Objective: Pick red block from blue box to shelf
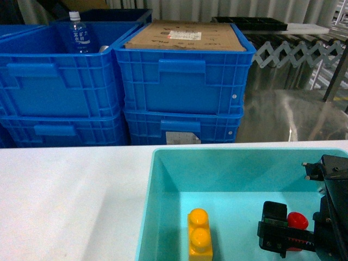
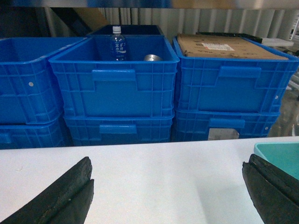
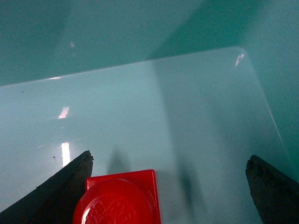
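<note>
The right gripper (image 3: 168, 196) is lowered inside the blue box (image 1: 163, 185) with its fingers spread wide; the red block (image 3: 119, 198) sits on the box floor between them, hard against the left finger (image 3: 56, 196) and well apart from the right one. The left gripper (image 2: 166, 196) hangs over the white counter (image 2: 159, 172), also wide and empty, with the blue box at its right.

Inside the blue box (image 1: 163, 206), bare floor separates the yellow brick (image 1: 199, 235) from the right tool (image 1: 296, 239), walls hemming both.
</note>
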{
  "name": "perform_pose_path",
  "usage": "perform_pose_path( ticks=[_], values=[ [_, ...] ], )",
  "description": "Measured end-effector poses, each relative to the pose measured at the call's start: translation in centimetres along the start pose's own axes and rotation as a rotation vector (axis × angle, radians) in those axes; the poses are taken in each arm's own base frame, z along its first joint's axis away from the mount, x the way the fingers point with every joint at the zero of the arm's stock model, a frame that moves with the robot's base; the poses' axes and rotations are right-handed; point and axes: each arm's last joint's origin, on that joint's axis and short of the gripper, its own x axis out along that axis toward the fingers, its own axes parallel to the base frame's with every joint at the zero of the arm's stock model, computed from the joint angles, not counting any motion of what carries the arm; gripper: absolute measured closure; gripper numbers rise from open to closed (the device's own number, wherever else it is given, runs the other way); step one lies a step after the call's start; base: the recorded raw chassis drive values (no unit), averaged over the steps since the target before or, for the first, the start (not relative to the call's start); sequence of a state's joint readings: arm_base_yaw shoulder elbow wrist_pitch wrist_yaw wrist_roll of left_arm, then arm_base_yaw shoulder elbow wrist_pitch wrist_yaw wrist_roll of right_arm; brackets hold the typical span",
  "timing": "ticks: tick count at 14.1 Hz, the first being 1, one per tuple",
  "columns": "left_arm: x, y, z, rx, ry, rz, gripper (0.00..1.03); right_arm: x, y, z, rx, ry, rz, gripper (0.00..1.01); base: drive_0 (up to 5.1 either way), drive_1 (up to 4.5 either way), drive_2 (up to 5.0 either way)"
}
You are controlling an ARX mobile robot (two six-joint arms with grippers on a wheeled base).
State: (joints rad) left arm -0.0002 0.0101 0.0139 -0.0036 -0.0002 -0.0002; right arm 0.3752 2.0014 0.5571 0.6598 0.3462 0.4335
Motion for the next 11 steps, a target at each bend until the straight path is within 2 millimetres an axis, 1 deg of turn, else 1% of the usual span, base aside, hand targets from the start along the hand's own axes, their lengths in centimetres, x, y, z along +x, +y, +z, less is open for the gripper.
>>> perform_pose_path(
  ticks=[5, 6, 8, 9, 10, 11],
  values=[
    [0.0, 0.0, 0.0, 0.0, 0.0, 0.0, 0.05, -0.42, 0.84, -0.82, -0.044, 0.018, 0.007, 0.03, 0.0, 0.0, 0.0],
    [0.0, 0.0, 0.0, 0.0, 0.0, 0.0, 0.05, -0.31, 0.8, -0.96, -0.048, 0.022, 0.005, 0.08, 0.0, 0.0, 0.0],
    [0.0, 0.0, 0.0, 0.0, 0.0, 0.0, 0.05, -0.19, 0.55, -1.05, -0.053, 0.028, 0.0, 0.28, 0.0, 0.0, 0.0],
    [0.0, 0.0, 0.0, 0.0, 0.0, 0.0, 0.05, -0.15, 0.46, -0.98, -0.057, 0.025, -0.002, 0.39, 0.0, 0.0, 0.0],
    [0.0, 0.0, 0.0, 0.0, 0.0, 0.0, 0.05, -0.08, 0.46, -0.96, -0.064, 0.018, 0.0, 0.54, 0.0, 0.0, 0.0],
    [0.0, 0.0, 0.0, 0.0, 0.0, 0.0, 0.05, -0.07, 0.47, -0.95, -0.069, 0.013, 0.004, 0.63, 0.0, 0.0, 0.0]
  ],
)
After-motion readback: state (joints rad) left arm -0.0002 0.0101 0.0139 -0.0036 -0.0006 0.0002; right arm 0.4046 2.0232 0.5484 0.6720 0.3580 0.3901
